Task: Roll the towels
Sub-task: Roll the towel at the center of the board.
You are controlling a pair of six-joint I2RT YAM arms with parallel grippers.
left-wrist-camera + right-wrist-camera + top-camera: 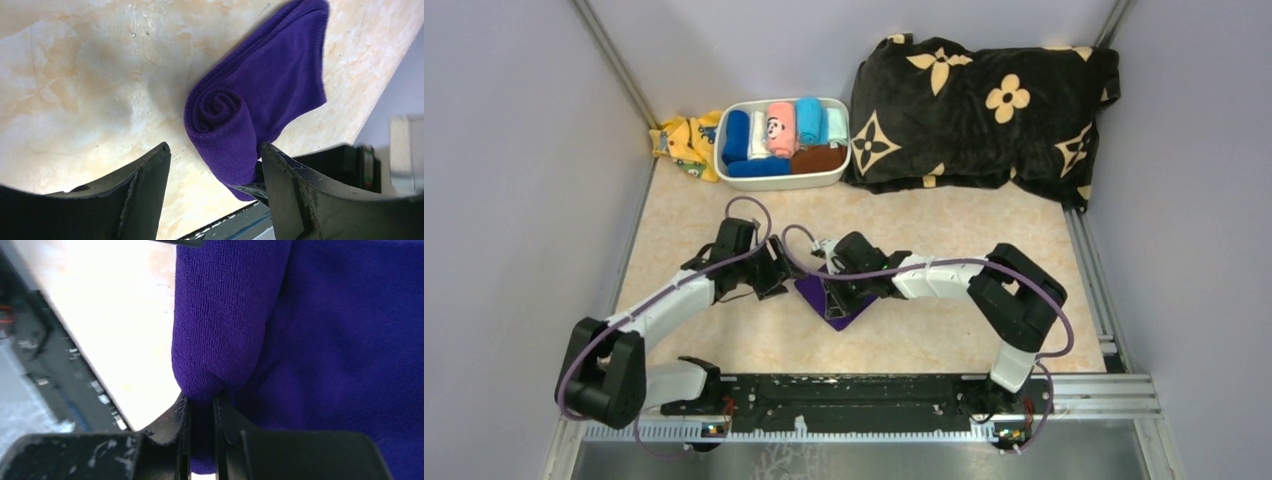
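The purple towel lies on the table between both grippers, partly rolled. In the left wrist view its roll shows a spiral end, with a flat tail running away behind it. My right gripper is shut on the near end of the roll; the purple cloth fills that view. My left gripper is open, its fingers straddling the roll's end without gripping it; from above it sits just left of the towel. The pink panda towel stands rolled in the white bin.
The white bin at the back holds several rolled towels. A yellow patterned cloth lies to its left. A big black blanket with tan flowers fills the back right. Walls close in on both sides; a black rail runs along the near edge.
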